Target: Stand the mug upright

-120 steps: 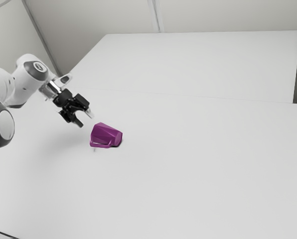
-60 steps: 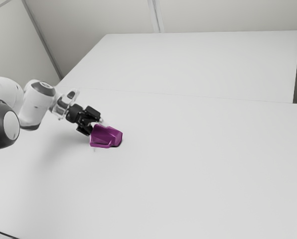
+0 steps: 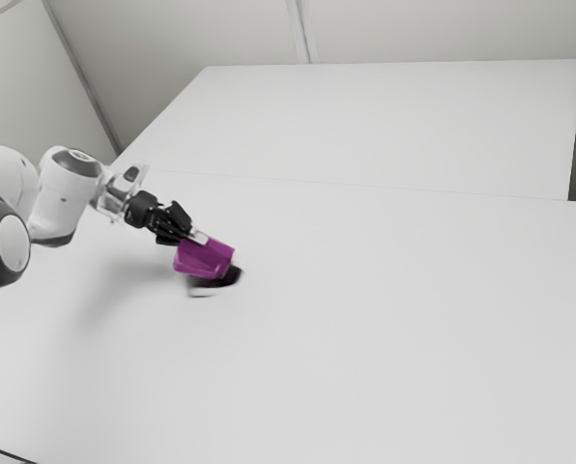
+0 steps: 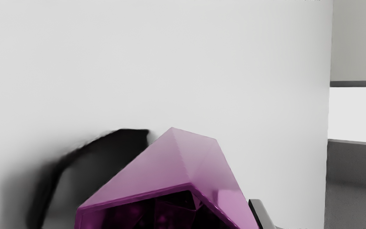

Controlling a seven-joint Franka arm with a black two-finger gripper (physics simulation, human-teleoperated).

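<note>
In the exterior view my gripper (image 3: pixel 199 238) is shut on the purple mug (image 3: pixel 207 259) at its upper side, near the mouth end. The mug lies on its side in the air, slightly above the tabletop, with a dark shadow below it. Its mouth faces back toward my hand. The wrist view has the faceted mug (image 4: pixel 157 178) with its dark opening nearest the camera, and one finger of my gripper (image 4: pixel 261 213) against the outside of its wall. The other finger is hidden there.
The white table (image 3: pixel 385 319) stretches around the mug and far toward the exterior view's right. A second white surface (image 3: pixel 394 126) stands behind it, with pale walls beyond. The wrist view includes a straight table edge past the finger's side.
My fingers have closed on the mug, which has risen a little off the table and tilted. The hand came down to it from the exterior view's upper left, then shifted slightly.
</note>
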